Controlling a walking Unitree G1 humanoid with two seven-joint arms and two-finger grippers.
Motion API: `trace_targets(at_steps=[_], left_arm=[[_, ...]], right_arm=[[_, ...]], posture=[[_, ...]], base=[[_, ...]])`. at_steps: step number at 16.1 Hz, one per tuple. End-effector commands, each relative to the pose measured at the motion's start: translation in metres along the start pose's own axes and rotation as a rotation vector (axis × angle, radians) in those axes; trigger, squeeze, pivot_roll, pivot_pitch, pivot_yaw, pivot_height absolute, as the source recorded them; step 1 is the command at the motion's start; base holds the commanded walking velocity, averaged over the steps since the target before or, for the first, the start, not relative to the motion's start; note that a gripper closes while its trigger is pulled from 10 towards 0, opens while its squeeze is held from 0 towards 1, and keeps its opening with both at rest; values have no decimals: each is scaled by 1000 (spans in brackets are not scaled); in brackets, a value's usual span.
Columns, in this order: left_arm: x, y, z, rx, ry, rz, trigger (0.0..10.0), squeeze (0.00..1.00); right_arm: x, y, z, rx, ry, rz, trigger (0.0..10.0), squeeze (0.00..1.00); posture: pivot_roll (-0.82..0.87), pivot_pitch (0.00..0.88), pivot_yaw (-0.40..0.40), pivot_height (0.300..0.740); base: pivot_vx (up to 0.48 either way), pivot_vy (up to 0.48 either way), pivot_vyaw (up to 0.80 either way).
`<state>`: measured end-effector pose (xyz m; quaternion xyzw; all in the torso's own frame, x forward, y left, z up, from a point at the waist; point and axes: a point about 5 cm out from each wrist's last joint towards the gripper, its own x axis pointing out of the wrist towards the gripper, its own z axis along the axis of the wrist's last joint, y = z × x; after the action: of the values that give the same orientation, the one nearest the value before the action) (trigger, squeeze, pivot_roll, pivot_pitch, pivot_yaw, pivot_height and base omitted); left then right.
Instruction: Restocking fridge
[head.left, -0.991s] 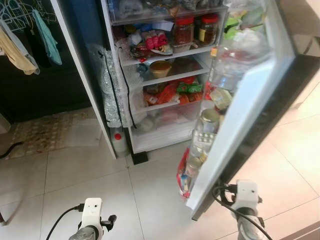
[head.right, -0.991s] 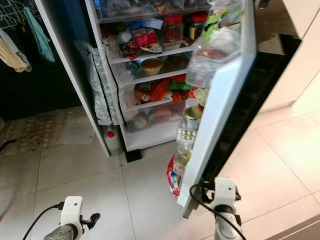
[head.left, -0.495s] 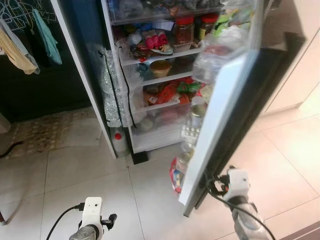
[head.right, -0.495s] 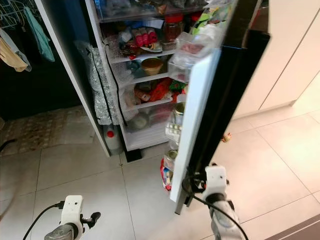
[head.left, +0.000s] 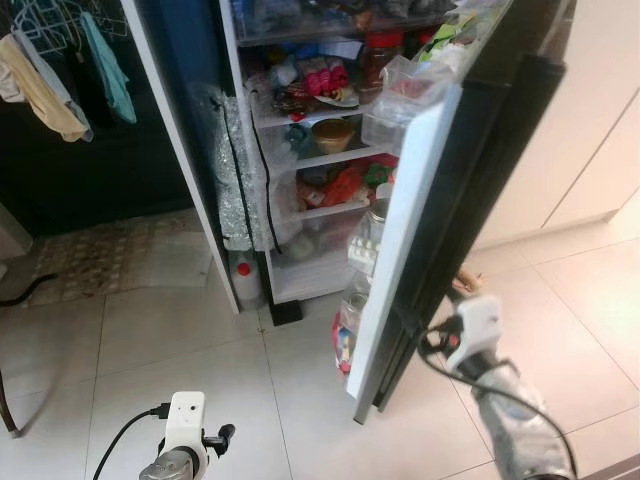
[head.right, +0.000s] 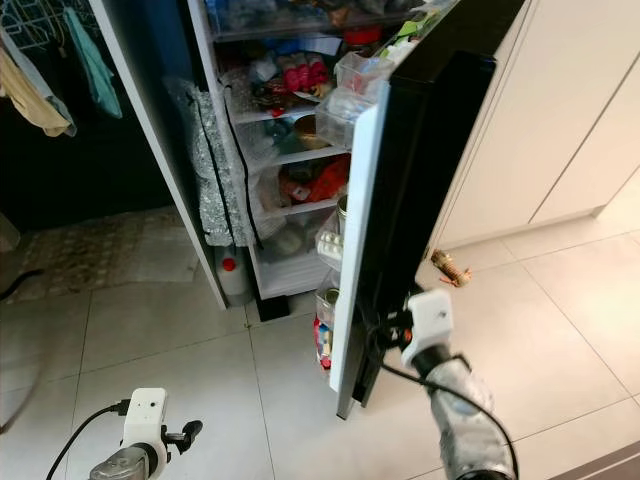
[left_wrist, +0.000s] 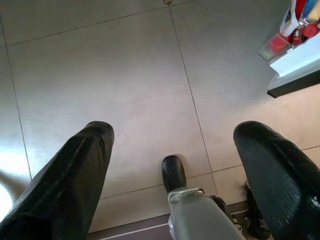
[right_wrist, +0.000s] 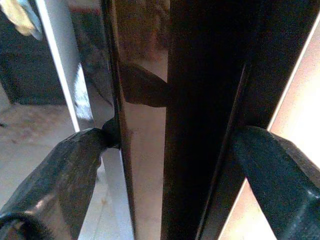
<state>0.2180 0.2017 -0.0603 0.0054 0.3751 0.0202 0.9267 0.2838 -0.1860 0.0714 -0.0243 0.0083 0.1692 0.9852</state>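
While your left gripper (left_wrist: 172, 165) hangs low over the pale floor tiles (head.left: 150, 340) with its two black fingers (left_wrist: 70, 175) spread wide and nothing between them, your right gripper (right_wrist: 167, 150) is up at the lower outer edge of the fridge door (head.right: 400, 220). In the right wrist view its fingers stand apart on either side of the door's black edge, one fingertip (right_wrist: 102, 137) touching the glossy face; whether the other finger presses the door is hard to tell from this dark close view. The door stands partly open, its white inner side carrying racks of jars and packets (head.left: 365, 250). Beyond it you see the fridge (head.left: 310, 150) with crowded shelves: a tan bowl (head.left: 332, 133) on a middle shelf, red packets (head.left: 345, 185) below. A small white bottle with a red cap (head.left: 245, 280) stands on the floor beside the fridge base. Clothes (head.left: 45, 85) hang at far left.
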Motion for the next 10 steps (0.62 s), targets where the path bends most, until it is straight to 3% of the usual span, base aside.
trace_targets(at_steps=[1,10], left_arm=[[0,0,-1,-4,-2,1,10000,0],[0,-2,2,-10,-14,-3,10000,0]], right_arm=[[7,-9,30,-17,-120,-11,10000,0],[25,18,90,10,-265,235,10000,0]], posture=[[-202,52,7,740],[-196,42,1,740]], base=[[0,0,0],[0,0,0]])
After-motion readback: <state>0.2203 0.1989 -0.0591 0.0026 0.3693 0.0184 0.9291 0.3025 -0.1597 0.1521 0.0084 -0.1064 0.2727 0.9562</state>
